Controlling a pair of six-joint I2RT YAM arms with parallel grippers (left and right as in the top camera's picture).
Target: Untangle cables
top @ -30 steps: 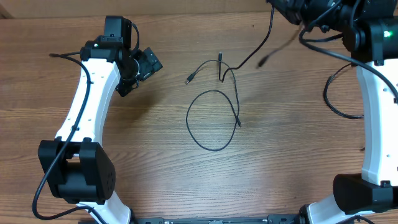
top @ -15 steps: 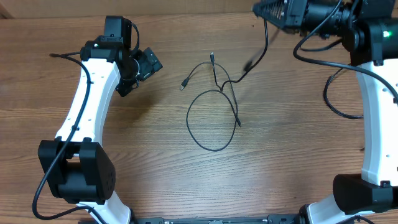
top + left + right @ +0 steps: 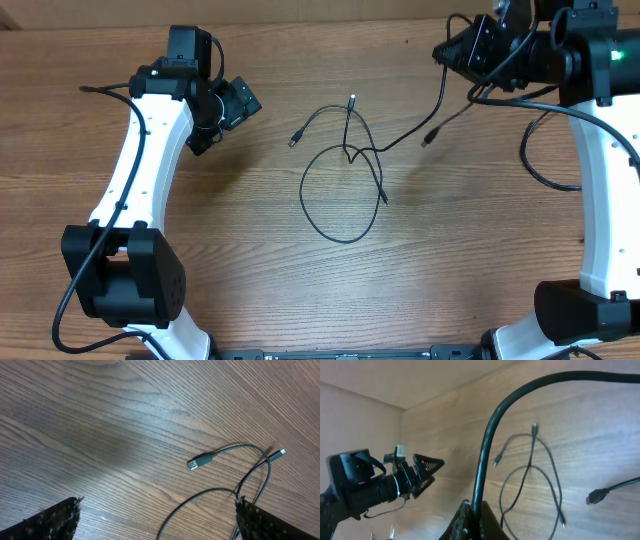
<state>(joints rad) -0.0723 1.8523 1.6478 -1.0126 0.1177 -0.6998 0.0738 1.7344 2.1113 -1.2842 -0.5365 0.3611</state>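
Cables lie nearest us: the thin black cables (image 3: 304, 192) with small silver-tipped plugs rest on the brown wood-grain desk (image 3: 220, 260), forming one wide loop at its middle. Just beyond the loop we see the strands cross in a small knot (image 3: 350, 152), with a flat plug (image 3: 296, 137) lying to the left and a silver tip (image 3: 353, 100) pointing away. Farther out, one strand rises from the knot to the right end effector (image 3: 472, 517), which we find clenched on it above the desk; another plug end (image 3: 428, 137) shows right of the knot. At the far left, the left end effector (image 3: 157, 507) stands released, fingers (image 3: 55, 520) wide apart, grasping nothing, left of the cables.
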